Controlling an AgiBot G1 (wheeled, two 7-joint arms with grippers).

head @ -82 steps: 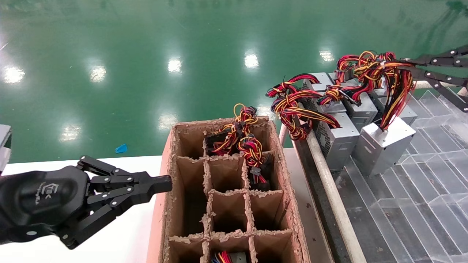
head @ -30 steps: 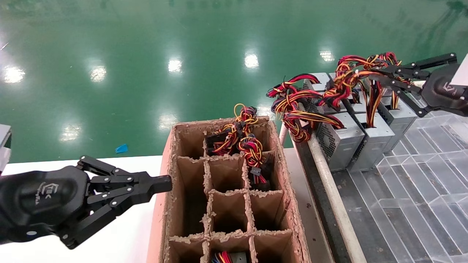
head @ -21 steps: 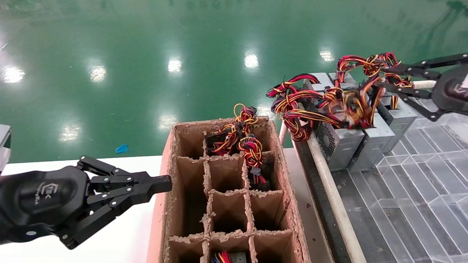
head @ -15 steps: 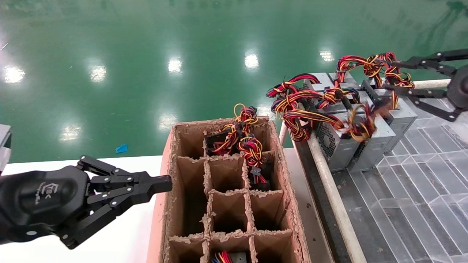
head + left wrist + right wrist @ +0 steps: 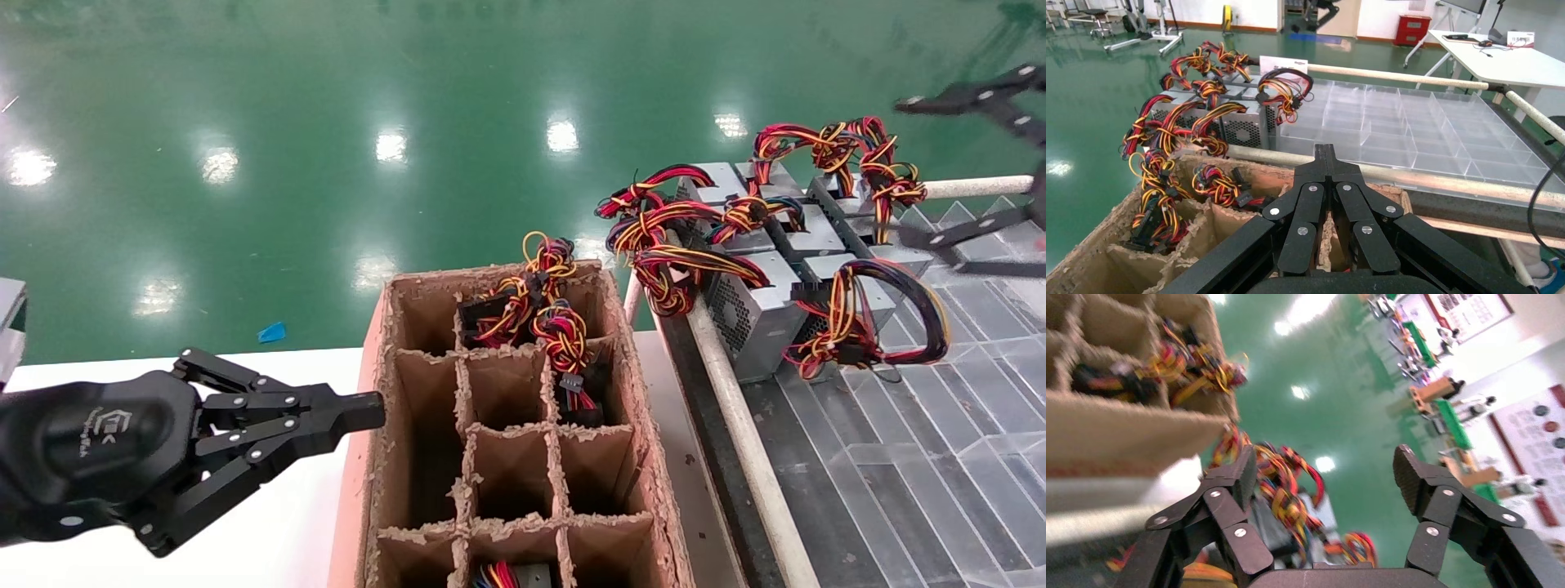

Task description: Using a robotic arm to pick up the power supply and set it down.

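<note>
1. My left pincer [image 5: 359,408] hangs over the table [image 5: 270,531], just left of the divided carton [image 5: 507,457].
2. Right of the carton, a row of boxes [image 5: 756,318] stands on the tray [image 5: 923,457].
3. The power supply [image 5: 850,298] stands below and left of my right pincer [image 5: 940,171].

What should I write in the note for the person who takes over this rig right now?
Right gripper: open, empty, above the far right end of the row of supplies.
Left gripper: shut, empty, parked beside the cardboard box, on its left.
Power supply: set down on the clear tray, at the near end of the row of grey units, its loose wire loop hanging over the front.
Done: the supply is released and standing on its own.
Left: nothing for this unit. Six or so box cells look empty, and three hold wires.
</note>
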